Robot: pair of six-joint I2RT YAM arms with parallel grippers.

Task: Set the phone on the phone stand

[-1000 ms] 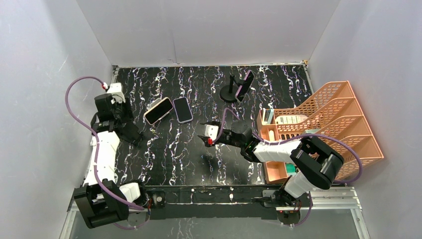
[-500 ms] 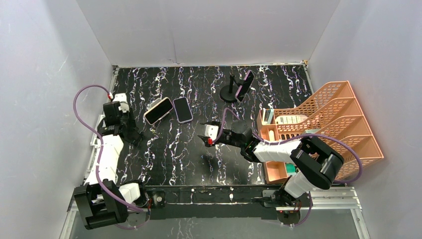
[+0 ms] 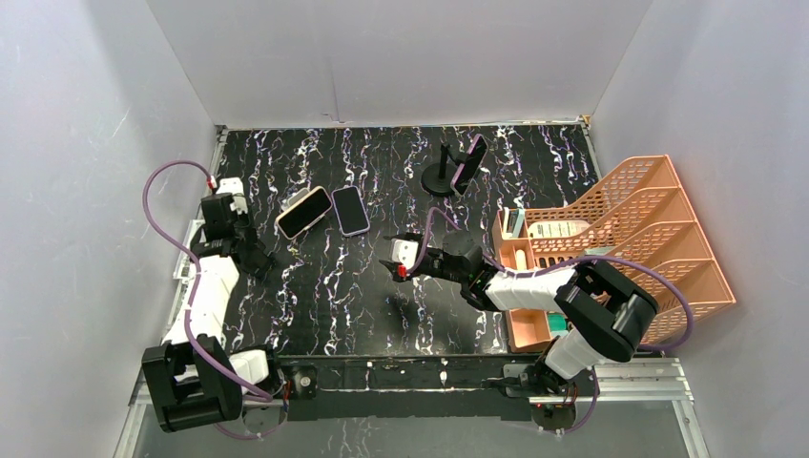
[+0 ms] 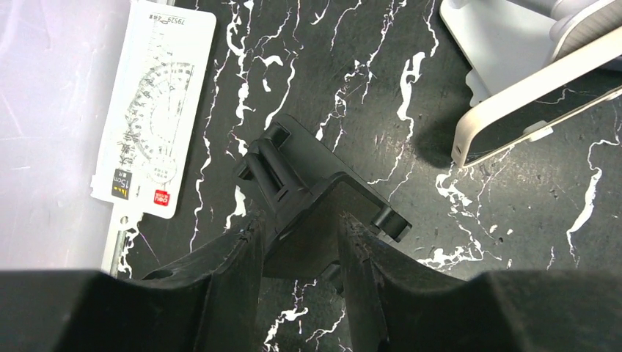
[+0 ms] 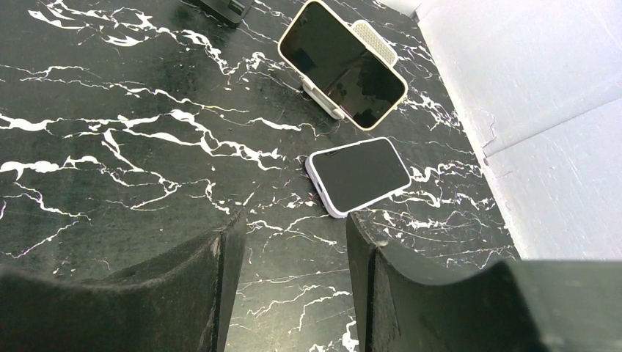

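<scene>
Near the propped cream phone (image 5: 341,62), the left gripper (image 4: 297,235) straddled a folded black stand (image 4: 315,198), presumably to raise it; whether it had clamped, I couldn't tell. The lilac phone (image 5: 359,174) lay flat just beside the cream one. The right gripper (image 5: 293,242) hung open and empty.

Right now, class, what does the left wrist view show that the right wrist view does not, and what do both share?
Only the left wrist view shows the white protractor card. Only the right wrist view shows the lavender-cased phone lying flat on the black marbled table. Both show the cream-cased phone propped on its white stand, and that same table.
</scene>
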